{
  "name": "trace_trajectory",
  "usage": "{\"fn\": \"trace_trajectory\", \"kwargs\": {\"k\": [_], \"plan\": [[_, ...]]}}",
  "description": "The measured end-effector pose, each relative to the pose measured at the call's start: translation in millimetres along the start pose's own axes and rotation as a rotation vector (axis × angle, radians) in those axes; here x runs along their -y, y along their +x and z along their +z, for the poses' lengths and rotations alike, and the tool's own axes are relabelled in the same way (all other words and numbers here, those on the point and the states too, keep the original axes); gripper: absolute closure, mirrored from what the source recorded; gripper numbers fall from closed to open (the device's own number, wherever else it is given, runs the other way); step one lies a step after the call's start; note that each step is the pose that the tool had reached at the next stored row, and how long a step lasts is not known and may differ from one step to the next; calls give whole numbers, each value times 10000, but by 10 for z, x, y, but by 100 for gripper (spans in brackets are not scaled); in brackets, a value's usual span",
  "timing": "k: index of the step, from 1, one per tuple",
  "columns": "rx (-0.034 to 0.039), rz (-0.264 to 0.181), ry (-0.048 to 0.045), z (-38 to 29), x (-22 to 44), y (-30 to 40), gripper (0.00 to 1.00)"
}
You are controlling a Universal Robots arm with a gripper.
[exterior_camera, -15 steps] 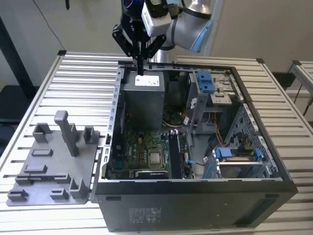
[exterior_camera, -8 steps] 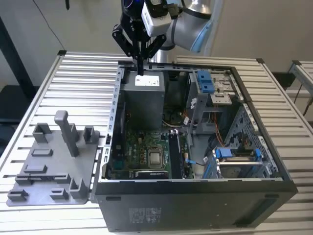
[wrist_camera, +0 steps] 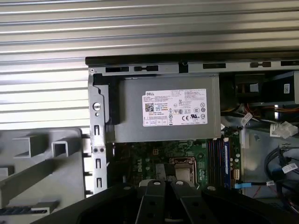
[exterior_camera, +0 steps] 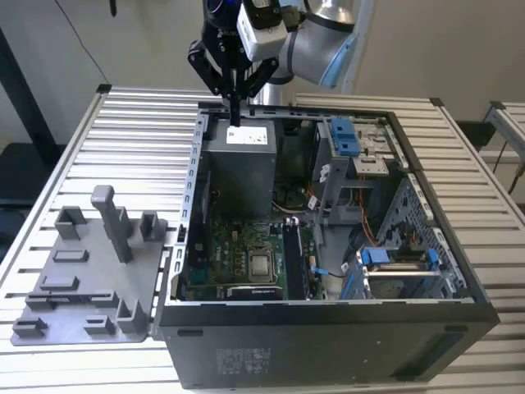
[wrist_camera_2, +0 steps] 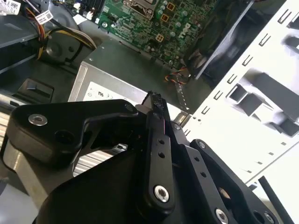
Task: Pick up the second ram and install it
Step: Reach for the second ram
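Black and drawn together, with nothing I can make out between its fingers, the hand (exterior_camera: 235, 103) hangs over the grey power supply (exterior_camera: 239, 164) at the far edge of the open computer case (exterior_camera: 328, 328). The second ram (wrist_camera: 28, 208) is, I judge, the bluish strip lying in a recess of the grey moulded tray (wrist_camera: 42, 154). The tray sits beside the case on the table (exterior_camera: 82, 131), well apart from the hand.

A clean pick would call for parted fingers squared to the stick's length, closing on its flat faces and lifting straight out of the recess.

Inside the case lie the green motherboard (wrist_camera: 149, 158) and its memory slots (wrist_camera: 217, 156), where one bluish stick seems already seated. There too are the processor socket (exterior_camera: 261, 264) and blue drive-bay clips (exterior_camera: 344, 135).
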State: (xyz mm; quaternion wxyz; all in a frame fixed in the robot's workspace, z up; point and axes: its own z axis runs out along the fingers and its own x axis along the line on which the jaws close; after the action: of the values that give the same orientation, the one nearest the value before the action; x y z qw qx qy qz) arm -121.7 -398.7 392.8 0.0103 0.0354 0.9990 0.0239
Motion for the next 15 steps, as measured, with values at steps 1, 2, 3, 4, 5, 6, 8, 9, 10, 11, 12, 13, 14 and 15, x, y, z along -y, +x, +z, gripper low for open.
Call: {"fn": "trace_trajectory", "kwargs": {"k": [1, 2, 3, 4, 5, 6, 8, 9, 10, 11, 12, 13, 14, 15], "plan": [[0, 0, 0, 0, 1, 6, 89], [0, -1, -1, 0, 2, 15, 89], [0, -1, -1, 0, 2, 27, 89], [1, -2, -2, 0, 3, 38, 89], [0, -2, -1, 0, 4, 48, 89], [0, -2, -2, -1, 5, 60, 89], [1, -2, -3, -1, 6, 84, 89], [1, -2, -2, -1, 7, 97, 89], [0, -2, -2, -2, 9, 115, 89], [1, -5, -2, -2, 10, 137, 89], [1, -8, -2, -2, 11, 156, 89], [1, -12, -3, -3, 13, 172, 89], [0, -18, -2, -3, 14, 186, 89], [0, -25, -2, -4, 14, 200, 89]]}}
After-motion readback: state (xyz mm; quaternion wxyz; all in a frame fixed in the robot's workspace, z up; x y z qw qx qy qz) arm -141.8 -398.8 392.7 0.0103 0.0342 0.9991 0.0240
